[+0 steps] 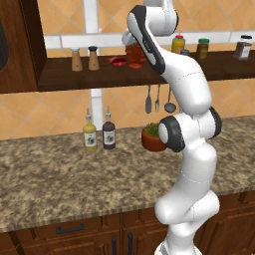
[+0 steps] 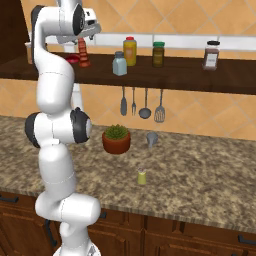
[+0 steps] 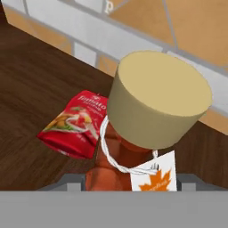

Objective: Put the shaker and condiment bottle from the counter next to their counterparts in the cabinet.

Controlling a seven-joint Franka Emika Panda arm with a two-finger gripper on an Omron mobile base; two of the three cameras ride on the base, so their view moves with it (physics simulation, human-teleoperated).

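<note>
The red-orange condiment bottle [image 3: 120,156] with its tan cap [image 3: 160,104] and white label stands upright on the dark wooden cabinet [image 2: 175,75] shelf, at the left in the right base view. My gripper [image 2: 85,41] comes down over the condiment bottle [image 2: 84,55] from above. Its fingers press against both sides of the bottle's body, and the gripper [image 3: 131,183] is shut on it. In the left base view my arm hides much of the bottle [image 1: 133,54]. The small yellow-green shaker [image 2: 142,176] stands alone on the granite counter [image 2: 200,185], in front of the plant pot.
A red tomato packet [image 3: 78,122] lies on the shelf beside the bottle. Two brown shakers [image 1: 84,59] stand to the left. A blue-grey shaker [image 2: 119,64], a yellow bottle [image 2: 130,51] and jars stand to the right. Spouted bottles [image 1: 98,134], a potted plant [image 2: 116,138] and hanging utensils [image 2: 142,105] sit below.
</note>
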